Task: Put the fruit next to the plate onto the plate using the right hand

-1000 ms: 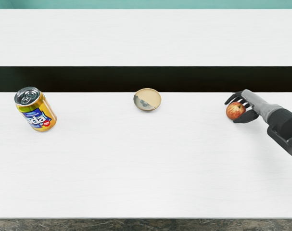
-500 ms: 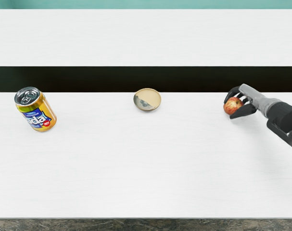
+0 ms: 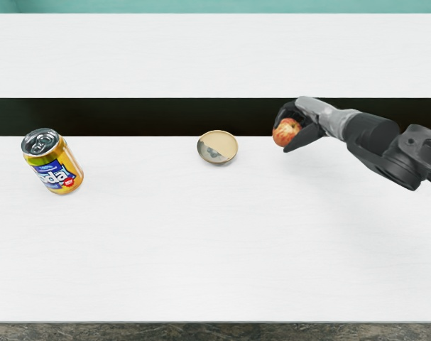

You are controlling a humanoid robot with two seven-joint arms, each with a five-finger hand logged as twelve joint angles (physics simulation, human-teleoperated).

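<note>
Now | black right hand [image 3: 295,128] grasps round red-yellow apple [image 3: 286,132] | both right of small round tan plate [image 3: 226,142], apart

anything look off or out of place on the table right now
Nothing stands out. The right hand has its fingers closed on the apple, to the right of the empty plate. The soda can at the left looks intact, and nothing is spilled.
</note>
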